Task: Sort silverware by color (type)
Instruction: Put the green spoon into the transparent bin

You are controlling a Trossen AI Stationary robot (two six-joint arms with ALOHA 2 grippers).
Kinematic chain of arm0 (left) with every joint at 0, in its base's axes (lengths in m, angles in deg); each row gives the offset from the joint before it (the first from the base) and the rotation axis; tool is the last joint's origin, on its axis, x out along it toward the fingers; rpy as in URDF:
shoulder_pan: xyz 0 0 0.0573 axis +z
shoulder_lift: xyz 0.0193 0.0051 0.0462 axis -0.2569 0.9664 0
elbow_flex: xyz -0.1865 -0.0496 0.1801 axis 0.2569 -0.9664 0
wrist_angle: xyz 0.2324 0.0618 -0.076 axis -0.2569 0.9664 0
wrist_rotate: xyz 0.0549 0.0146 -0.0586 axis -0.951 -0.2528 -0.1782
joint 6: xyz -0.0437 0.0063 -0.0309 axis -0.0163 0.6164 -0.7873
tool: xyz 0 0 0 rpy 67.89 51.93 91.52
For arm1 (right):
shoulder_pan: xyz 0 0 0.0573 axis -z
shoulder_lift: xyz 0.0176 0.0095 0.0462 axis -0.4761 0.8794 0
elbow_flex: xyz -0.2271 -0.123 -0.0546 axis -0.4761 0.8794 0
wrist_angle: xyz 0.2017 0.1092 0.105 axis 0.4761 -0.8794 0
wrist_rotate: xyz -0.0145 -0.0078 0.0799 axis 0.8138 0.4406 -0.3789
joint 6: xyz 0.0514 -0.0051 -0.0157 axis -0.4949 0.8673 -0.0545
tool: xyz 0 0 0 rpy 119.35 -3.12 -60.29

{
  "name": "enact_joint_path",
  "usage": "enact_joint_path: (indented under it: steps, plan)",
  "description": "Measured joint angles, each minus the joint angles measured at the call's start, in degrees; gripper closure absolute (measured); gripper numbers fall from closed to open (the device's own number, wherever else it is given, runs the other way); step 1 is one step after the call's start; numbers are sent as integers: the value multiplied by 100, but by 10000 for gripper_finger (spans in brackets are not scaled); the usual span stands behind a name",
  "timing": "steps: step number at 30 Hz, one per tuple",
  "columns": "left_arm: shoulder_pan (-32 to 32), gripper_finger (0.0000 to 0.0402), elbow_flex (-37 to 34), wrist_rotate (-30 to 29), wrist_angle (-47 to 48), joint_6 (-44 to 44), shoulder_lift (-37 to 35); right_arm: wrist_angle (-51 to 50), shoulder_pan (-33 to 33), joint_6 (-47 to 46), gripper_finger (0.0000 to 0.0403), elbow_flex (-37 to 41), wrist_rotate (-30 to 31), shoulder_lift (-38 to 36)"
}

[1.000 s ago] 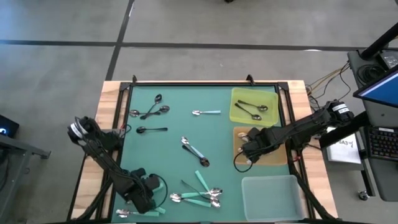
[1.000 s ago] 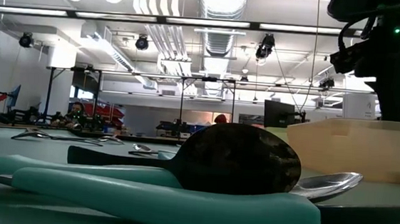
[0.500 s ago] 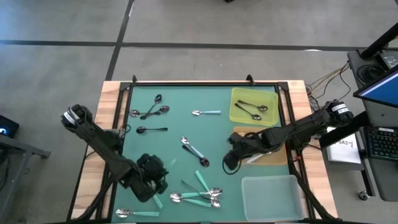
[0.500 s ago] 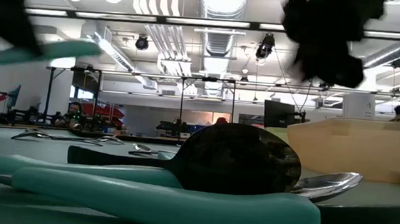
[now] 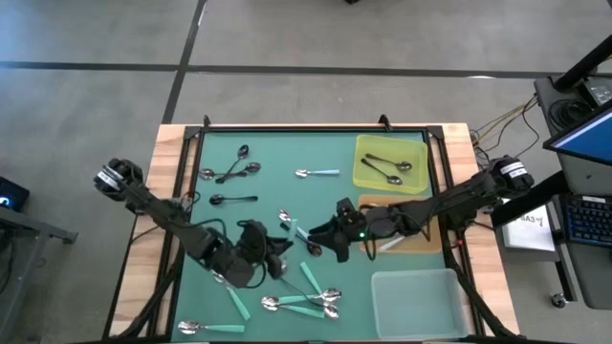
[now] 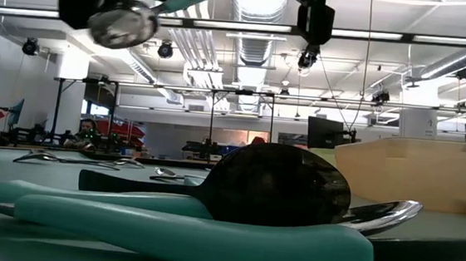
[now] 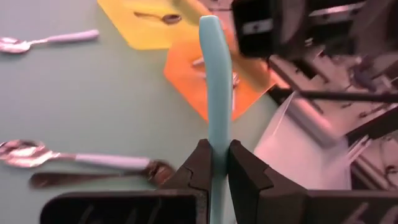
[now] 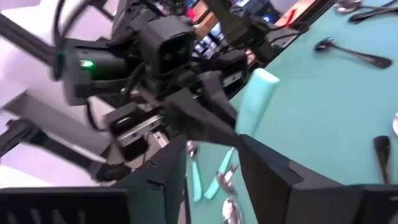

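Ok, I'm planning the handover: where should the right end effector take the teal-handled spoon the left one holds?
Grip the free handle end of the teal plastic-handled spoon, beyond the left end effector, which is shut on the handle nearer the bowl. Come from the handle tip's side, the open right end effector closing across the broad faces; that is probably the firmest hold.

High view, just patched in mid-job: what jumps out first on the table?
The two grippers meet over the mat's middle: the left gripper is shut on a teal-handled spoon held up off the mat, and the open right gripper faces it, as if for a handover. Near the front edge lies a heap of teal-handled spoons, while the yellow tray at the far right holds two dark spoons.
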Motion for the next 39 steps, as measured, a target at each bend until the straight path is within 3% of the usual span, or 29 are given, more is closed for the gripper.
enact_joint_path:
  steps: [7,12,17,31,39]
  plan:
    - [331,390,2,9,-494,244,-2,-13,1,44,214,0,484,60]
    - [421,390,2,299,-933,551,-2,-12,38,242,208,0,904,56]
    - [517,390,11,463,-1422,932,-3,2,152,244,213,2,912,56]
    - [818,390,11,1067,-1595,1024,-4,122,206,678,240,2,866,47]
    - [878,390,11,1078,-1784,1161,-4,152,202,856,299,2,828,45]
